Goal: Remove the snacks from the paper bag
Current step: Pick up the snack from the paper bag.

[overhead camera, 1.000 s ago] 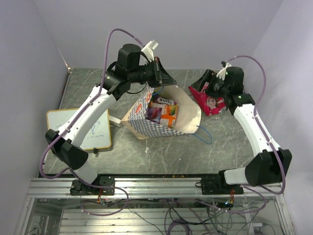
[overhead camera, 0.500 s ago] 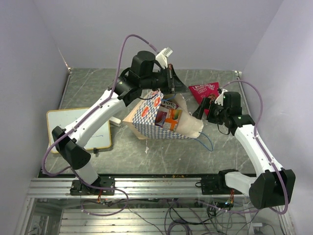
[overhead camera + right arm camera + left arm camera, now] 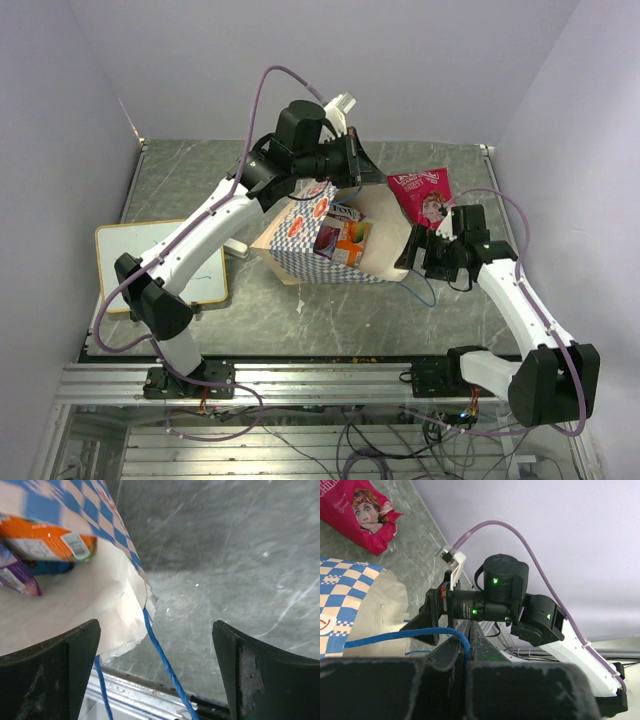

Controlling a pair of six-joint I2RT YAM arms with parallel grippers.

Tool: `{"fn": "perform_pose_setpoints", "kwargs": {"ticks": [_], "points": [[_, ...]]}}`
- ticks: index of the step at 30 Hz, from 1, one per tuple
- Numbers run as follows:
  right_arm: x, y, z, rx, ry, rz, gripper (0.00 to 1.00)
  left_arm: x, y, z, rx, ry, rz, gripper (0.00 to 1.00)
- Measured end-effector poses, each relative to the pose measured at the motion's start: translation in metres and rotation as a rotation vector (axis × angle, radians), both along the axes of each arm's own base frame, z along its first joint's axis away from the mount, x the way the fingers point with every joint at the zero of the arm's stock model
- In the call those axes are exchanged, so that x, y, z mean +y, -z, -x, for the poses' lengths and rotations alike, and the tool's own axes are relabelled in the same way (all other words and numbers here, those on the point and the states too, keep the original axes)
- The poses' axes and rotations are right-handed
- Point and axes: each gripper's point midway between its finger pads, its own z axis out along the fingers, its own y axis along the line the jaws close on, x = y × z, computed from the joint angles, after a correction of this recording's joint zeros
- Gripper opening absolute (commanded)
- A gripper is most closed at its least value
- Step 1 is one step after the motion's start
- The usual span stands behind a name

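Observation:
The paper bag (image 3: 300,240) lies on its side with its mouth to the right, its checked outside up. An orange packet (image 3: 352,238) and a purple-pink packet (image 3: 326,238) show inside its mouth. A magenta-pink packet (image 3: 424,194) lies on the table behind the bag's mouth. My left gripper (image 3: 352,168) is above the bag's far edge, shut on a blue cord handle (image 3: 410,634), in the left wrist view (image 3: 468,629). My right gripper (image 3: 413,250) is open and empty at the mouth's near right edge. In the right wrist view (image 3: 155,670) the bag's rim (image 3: 120,600), its other cord (image 3: 162,657) and the orange packet (image 3: 45,542) lie ahead.
A white writing board (image 3: 160,262) lies at the table's left. The side walls stand close on the left and right. The table's metal front rail (image 3: 320,375) runs along the near edge.
My right gripper let go of the magenta-pink packet at the back right and moved nearer, to the bag's mouth. My left gripper moved right with the cord handle, pulling the bag's upper side.

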Motion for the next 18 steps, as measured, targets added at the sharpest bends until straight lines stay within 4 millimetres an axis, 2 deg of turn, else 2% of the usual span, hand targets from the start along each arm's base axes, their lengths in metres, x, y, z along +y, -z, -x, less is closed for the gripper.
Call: {"fn": "perform_pose_setpoints", "kwargs": {"ticks": [4, 7, 9, 12, 14, 18], "points": [[0.02, 0.012, 0.015, 0.076, -0.058, -0.06, 0.71, 0.009, -0.005, -0.014, -0.009, -0.028, -0.001, 0.07], [0.05, 0.016, 0.033, 0.113, -0.175, -0.096, 0.6, 0.019, -0.02, -0.036, -0.043, -0.059, 0.005, 0.07], [0.072, 0.014, 0.044, 0.11, -0.261, -0.11, 0.59, 0.028, -0.032, -0.055, -0.066, -0.078, 0.02, 0.07], [0.102, 0.009, 0.06, 0.102, -0.38, -0.118, 0.6, 0.034, -0.033, -0.074, -0.073, -0.081, 0.03, 0.07], [0.132, 0.004, 0.075, 0.095, -0.494, -0.122, 0.62, 0.03, -0.028, -0.074, -0.062, -0.054, 0.033, 0.07], [0.179, -0.002, 0.092, 0.07, -0.647, -0.118, 0.68, 0.016, -0.009, -0.055, -0.029, 0.014, 0.02, 0.07]]}}
